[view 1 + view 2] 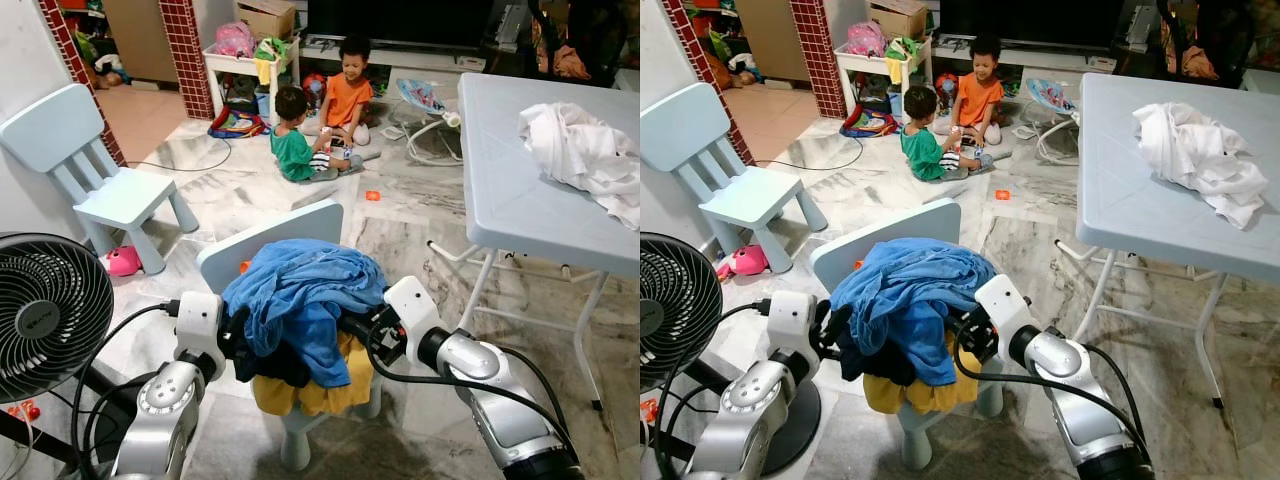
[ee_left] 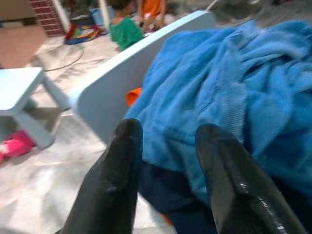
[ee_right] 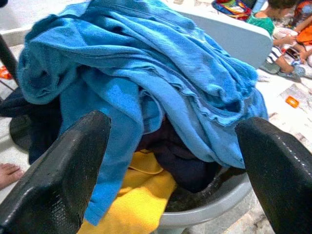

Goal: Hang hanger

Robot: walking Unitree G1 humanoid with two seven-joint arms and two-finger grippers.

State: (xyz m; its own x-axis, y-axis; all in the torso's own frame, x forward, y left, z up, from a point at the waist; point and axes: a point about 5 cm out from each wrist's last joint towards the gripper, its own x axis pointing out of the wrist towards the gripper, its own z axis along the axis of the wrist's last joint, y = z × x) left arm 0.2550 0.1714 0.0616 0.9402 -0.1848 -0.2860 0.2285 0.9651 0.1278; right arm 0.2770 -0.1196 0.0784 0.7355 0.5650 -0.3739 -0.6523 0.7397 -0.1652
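Approach stage. Left gripper (image 2: 165, 161) and right gripper (image 3: 170, 161), both spread and empty, flank the blue garment (image 1: 300, 290) heaped on a small chair (image 1: 270, 250). No hanger discernible; locating it comes next.

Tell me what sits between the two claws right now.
The pile of clothes on the small chair: a blue garment on top, dark and yellow ones beneath. The left claw and right claw flank it, clearest in the eye views.
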